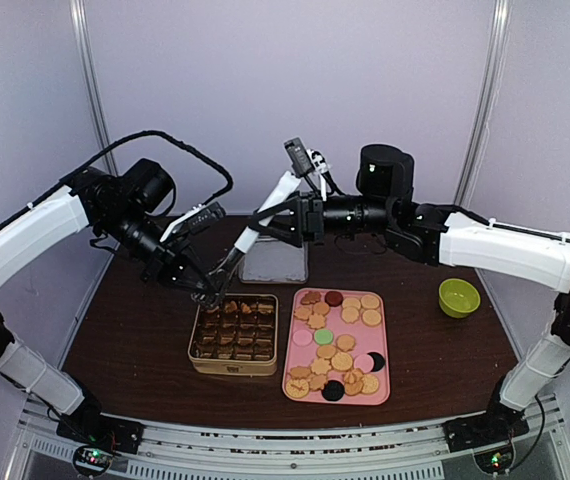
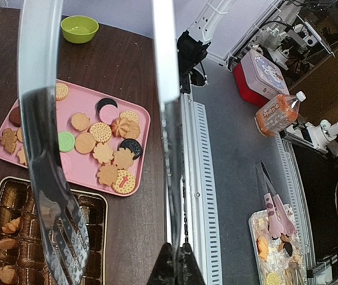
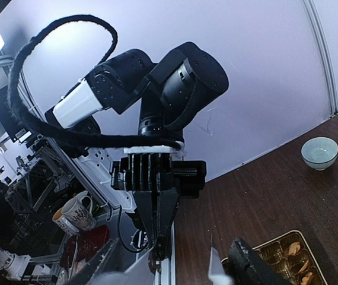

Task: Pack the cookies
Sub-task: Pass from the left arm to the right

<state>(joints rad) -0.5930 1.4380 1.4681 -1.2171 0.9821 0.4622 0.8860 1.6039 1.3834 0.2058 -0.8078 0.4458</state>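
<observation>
Many cookies (image 1: 340, 345) lie on a pink tray (image 1: 385, 392); they also show in the left wrist view (image 2: 101, 133). A gold box (image 1: 233, 370) with brown compartments holds several cookies (image 1: 237, 322). Metal tongs (image 1: 255, 228) slant from my right gripper down to the box's far left corner. My left gripper (image 1: 205, 290) is shut on the tip of one tong arm (image 2: 168, 119). The other arm (image 2: 53, 196) hangs over the box (image 2: 3, 184). My right gripper (image 1: 290, 218) is closing around the tongs higher up, its fingers (image 3: 255, 267) on either side of the arms.
A green bowl (image 1: 458, 297) stands at the right, also in the left wrist view (image 2: 79, 28). A clear lid or tray (image 1: 273, 262) lies behind the box. The rail (image 1: 265, 440) marks the near table edge.
</observation>
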